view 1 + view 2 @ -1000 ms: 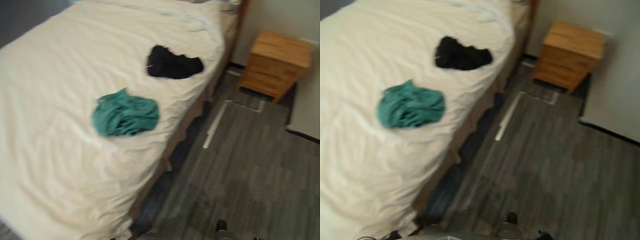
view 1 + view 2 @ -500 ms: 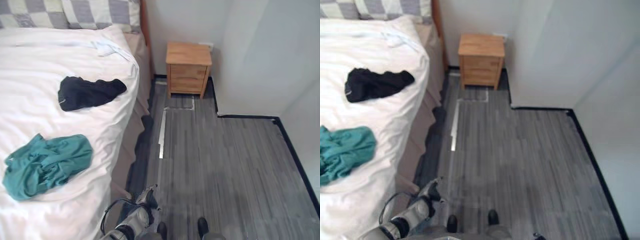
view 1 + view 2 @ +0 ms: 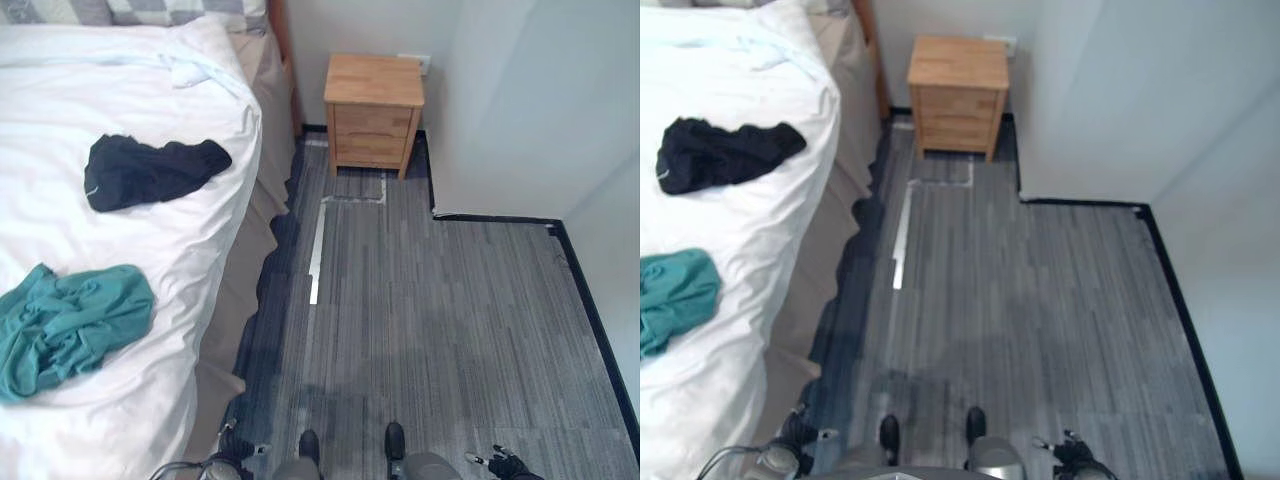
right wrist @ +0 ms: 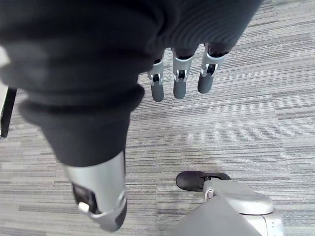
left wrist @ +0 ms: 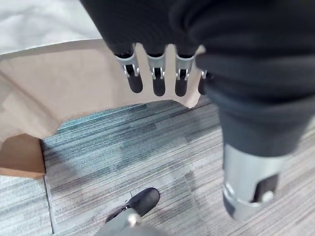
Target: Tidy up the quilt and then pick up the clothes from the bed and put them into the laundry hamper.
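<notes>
Basically both our hands hang relaxed and empty: left hand (image 5: 162, 73) beside the bed (image 3: 190, 330), nearer the teal garment (image 3: 70, 325); right hand (image 4: 179, 73) over floor.

Black garment (image 3: 150, 170) & teal garment (image 3: 70, 325) crumpled, apart on white quilt (image 3: 120, 90).

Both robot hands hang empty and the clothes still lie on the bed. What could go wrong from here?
1. The black garment and the green garment lie apart, so one grab may miss the other.
2. Both lie on the loose white quilt; curling fingers could pinch it too.
3. The left robot hand and right robot hand hang open, and I see no hamper, so carrying may need a search.
</notes>
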Robot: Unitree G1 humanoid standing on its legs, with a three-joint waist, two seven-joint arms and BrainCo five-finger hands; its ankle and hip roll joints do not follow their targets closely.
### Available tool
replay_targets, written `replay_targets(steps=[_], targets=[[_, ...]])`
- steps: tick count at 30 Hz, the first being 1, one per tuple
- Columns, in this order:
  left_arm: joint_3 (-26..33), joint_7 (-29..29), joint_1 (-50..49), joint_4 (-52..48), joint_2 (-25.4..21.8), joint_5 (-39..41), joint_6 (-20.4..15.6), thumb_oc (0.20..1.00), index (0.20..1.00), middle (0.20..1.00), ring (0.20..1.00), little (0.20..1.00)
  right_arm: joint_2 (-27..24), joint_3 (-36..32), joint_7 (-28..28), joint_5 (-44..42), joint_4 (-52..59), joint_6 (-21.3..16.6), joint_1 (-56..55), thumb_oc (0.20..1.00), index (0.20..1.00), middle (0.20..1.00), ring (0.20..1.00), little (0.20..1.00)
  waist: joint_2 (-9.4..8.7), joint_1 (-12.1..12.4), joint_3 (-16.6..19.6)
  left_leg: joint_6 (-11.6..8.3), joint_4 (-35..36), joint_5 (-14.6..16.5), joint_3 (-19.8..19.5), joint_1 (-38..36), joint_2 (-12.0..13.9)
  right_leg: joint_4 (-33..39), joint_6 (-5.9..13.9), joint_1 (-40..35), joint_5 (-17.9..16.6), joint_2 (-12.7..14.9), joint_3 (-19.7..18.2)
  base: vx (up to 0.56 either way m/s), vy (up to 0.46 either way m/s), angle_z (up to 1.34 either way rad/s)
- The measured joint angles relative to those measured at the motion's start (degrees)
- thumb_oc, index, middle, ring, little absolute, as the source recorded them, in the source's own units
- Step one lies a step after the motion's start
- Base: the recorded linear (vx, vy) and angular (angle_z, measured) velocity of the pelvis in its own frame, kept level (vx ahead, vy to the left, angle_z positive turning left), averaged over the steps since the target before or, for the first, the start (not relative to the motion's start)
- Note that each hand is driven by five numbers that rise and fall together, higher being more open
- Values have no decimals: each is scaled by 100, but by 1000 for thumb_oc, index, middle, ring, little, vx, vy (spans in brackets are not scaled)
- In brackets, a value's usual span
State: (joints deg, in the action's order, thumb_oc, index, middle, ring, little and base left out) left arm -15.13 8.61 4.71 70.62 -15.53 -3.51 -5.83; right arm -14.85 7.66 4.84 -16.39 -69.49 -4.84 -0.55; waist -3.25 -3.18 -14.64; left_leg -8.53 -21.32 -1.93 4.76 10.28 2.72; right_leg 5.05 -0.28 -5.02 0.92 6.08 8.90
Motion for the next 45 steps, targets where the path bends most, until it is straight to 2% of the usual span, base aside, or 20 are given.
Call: replay_targets(steps=[3, 7, 10, 12, 13, 16, 19, 21, 22, 23, 25, 27, 29, 30, 32, 34, 38, 42, 44, 45], targets=[[-19, 37, 61, -151, 148, 2, -42, 1000, 1000, 1000, 1000, 1000, -77, -47, 19, -11, -124, 35, 195, 1000, 1000, 1000, 1000, 1000, 136, 194, -190, 59, 151, 161, 592, 478, 181, 6, -7, -146, 116, -53, 51, 487, 88, 21], [-91, 12, -22, -224, 253, 19, -44, 1000, 1000, 1000, 1000, 1000, -197, 1, 23, -9, -116, -4, 396, 1000, 1000, 1000, 1000, 1000, 413, 392, -177, 237, 2658, -546, 704, 383, 73, 19, 112, -436, 339, -133, 14, 485, 113, 0], [172, 12, -91, -142, 323, 107, -62, 1000, 1000, 1000, 1000, 1000, -175, -45, 32, 7, -181, -13, 377, 1000, 1000, 1000, 1000, 1000, 426, 582, -166, 288, 2642, -832, 711, 531, 113, 20, 231, -760, 728, -128, 35, 576, 71, -10], [321, 1, -288, 204, 193, 113, -20, 1000, 1000, 1000, 1000, 1000, 82, -33, 27, 10, -369, -19, 252, 1000, 1000, 1000, 1000, 1000, -52, 682, 77, 770, 2368, -1019, 808, 398, -194, 11, 238, -1053, 1104, 284, -193, 558, 128, -47], [316, 11, -344, 182, 69, 119, 50, 1000, 1000, 1000, 1000, 1000, 240, -45, 16, 10, -334, -31, 251, 1000, 1000, 1000, 1000, 1000, -348, 728, 132, 922, 2389, -803, 967, 312, -306, -433, 479, -800, 773, 395, -279, 410, 158, -47], [217, -5, -270, 201, 33, 111, 100, 1000, 1000, 1000, 1000, 1000, 294, -52, 30, 5, 25, -54, 134, 1000, 1000, 1000, 1000, 1000, -104, 530, -44, 1252, 2610, -830, 959, -340, -107, -3114, 823, 314, 798, 322, -303, 362, 119, -27], [-282, 2, -164, 66, -44, 83, 89, 1000, 1000, 1000, 1000, 1000, 211, -2, 25, 7, 91, -98, -64, 1000, 1000, 1000, 1000, 1000, 135, 180, 10, 1120, 2650, -8, 713, -959, -148, -4462, 850, 1475, 755, 423, -337, 548, 68, 11], [-541, -15, 85, -49, -9, 39, 81, 1000, 1000, 1000, 1000, 1000, 168, -56, 24, 5, 109, -79, -67, 1000, 1000, 1000, 1000, 1000, 337, -1, -34, 886, 2649, 246, 676, -1256, -165, -3377, 804, 1951, 754, 328, 155, 444, -73, 14], [-472, -39, 82, -6, 59, 9, 82, 1000, 1000, 1000, 1000, 1000, 175, -36, 26, 5, 109, -82, -90, 1000, 1000, 1000, 1000, 1000, 312, -98, -26, 1063, 2612, 191, 722, -1392, -237, -2646, 717, 2043, 600, 278, 326, 564, -134, 40], [-490, -74, 117, -159, 106, 0, 75, 1000, 1000, 1000, 1000, 1000, 199, -50, 14, 0, 136, -37, -210, 1000, 1000, 1000, 1000, 1000, 331, -260, 1, 682, 2618, 663, 598, -1661, -368, -2013, 728, 2194, 451, 168, 447, 755, -177, 54], [-473, -112, 188, -184, 150, -1, 85, 1000, 1000, 1000, 1000, 1000, 200, -66, 17, -5, 93, -17, -188, 1000, 1000, 1000, 1000, 1000, 253, -383, 41, 676, 2640, 1017, 547, -1979, -499, -201, 661, 2177, -97, -3, 703, 673, -173, 40], [-472, -118, 160, -187, 221, -19, 91, 1000, 1000, 1000, 1000, 1000, 196, -172, 17, -7, 88, -12, -164, 1000, 1000, 1000, 1000, 1000, 345, -516, 63, 579, 2633, 1339, 470, -2322, -400, -21, 604, 2171, -317, -83, 959, 556, -142, 32], [-570, -126, -67, -220, 385, -249, 64, 1000, 1000, 1000, 1000, 1000, 79, -267, 16, -8, 87, -5, -344, 1000, 1000, 1000, 1000, 1000, 788, -623, 256, 561, 2548, 1482, 474, -2777, -120, -524, 43, 2034, -861, -380, 1114, 415, -140, 16], [-502, -125, -95, -93, 428, -354, 74, 1000, 1000, 1000, 1000, 1000, 49, -252, 12, -8, 82, -2, -344, 1000, 1000, 1000, 1000, 1000, 825, -631, 278, 457, 1917, 1429, 515, -2820, 15, -353, -291, 1646, -1299, -423, 978, 357, -188, -9], [-266, -114, -82, -63, 469, -387, 67, 1000, 1000, 1000, 1000, 1000, 8, -257, 18, -3, 120, -30, -273, 1000, 1000, 1000, 1000, 1000, 622, -522, 265, -102, -1, 1018, 501, -2100, 25, -31, -362, 1168, -1163, -423, 780, 348, -200, -37], [-133, -88, -55, -137, 442, -357, -19, 1000, 1000, 1000, 1000, 1000, -107, -221, 32, 4, 116, -32, -37, 1000, 1000, 1000, 1000, 1000, 474, -210, 224, -248, -1842, 860, 144, -1276, 60, -33, -361, 789, -973, -428, 376, 321, -92, -84], [-145, 44, 46, -228, 93, -330, -58, 1000, 1000, 1000, 1000, 1000, -91, 250, 153, 87, 89, -31, 296, 1000, 1000, 1000, 1000, 1000, -178, 160, 105, -1, -963, 941, 198, -160, 19, -1, -193, 16, -308, -122, -168, 505, 154, -71], [-241, 42, 27, -419, 156, -330, -87, 1000, 1000, 1000, 1000, 1000, -324, 554, 182, 472, 43, 8, 192, 1000, 1000, 1000, 1000, 1000, 126, 206, 80, 265, 1300, 84, 1297, 336, 417, 14, 15, -525, 215, -468, 382, 209, 63, 2], [-248, 41, -20, -421, 179, -328, -80, 1000, 1000, 1000, 1000, 1000, -338, 689, 183, 620, 46, -5, 19, 1000, 1000, 1000, 1000, 1000, 271, 239, 186, 903, 1174, -600, 1724, 483, 355, -14, 182, -795, 384, -533, 605, 225, 116, 20], [-98, -10, 2, -138, 108, -316, -60, 1000, 1000, 1000, 1000, 1000, -179, 912, 165, 891, 76, 32, -30, 1000, 1000, 1000, 1000, 1000, -55, 324, 256, 1421, 1278, -220, 1800, 277, -28, -247, 412, -962, 599, -369, 943, 259, 129, 36]])
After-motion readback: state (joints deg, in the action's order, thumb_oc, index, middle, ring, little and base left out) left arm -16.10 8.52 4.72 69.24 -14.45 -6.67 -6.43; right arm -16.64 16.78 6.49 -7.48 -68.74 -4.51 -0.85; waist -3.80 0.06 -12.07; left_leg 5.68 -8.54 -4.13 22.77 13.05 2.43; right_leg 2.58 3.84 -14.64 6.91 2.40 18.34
